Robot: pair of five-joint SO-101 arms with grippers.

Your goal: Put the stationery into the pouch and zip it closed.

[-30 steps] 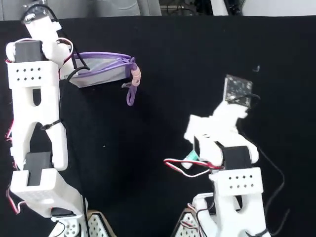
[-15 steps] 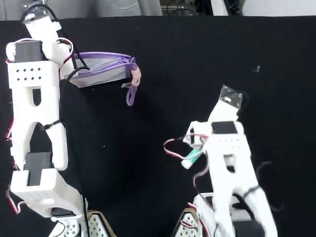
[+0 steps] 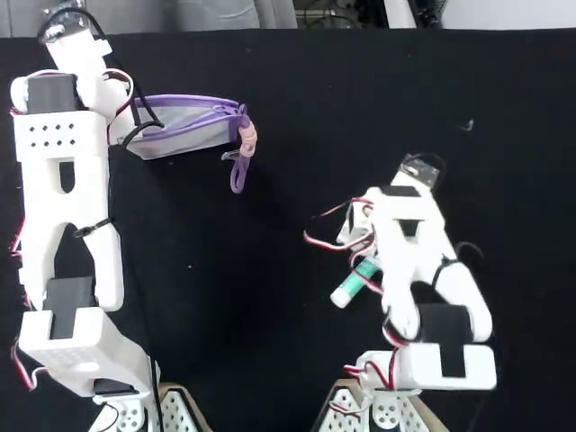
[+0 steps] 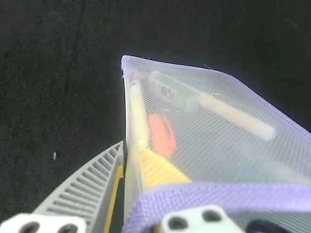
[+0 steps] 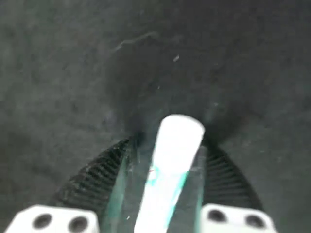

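Evidently clamped left jaws on one end of the mesh pouch (image 3: 184,126) to steady it; pinched the glue stick (image 3: 354,283) in right jaws down at the desk (image 3: 297,108), ready for loading.

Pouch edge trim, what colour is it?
Purple. The trim of the pouch shows best in the left wrist view.
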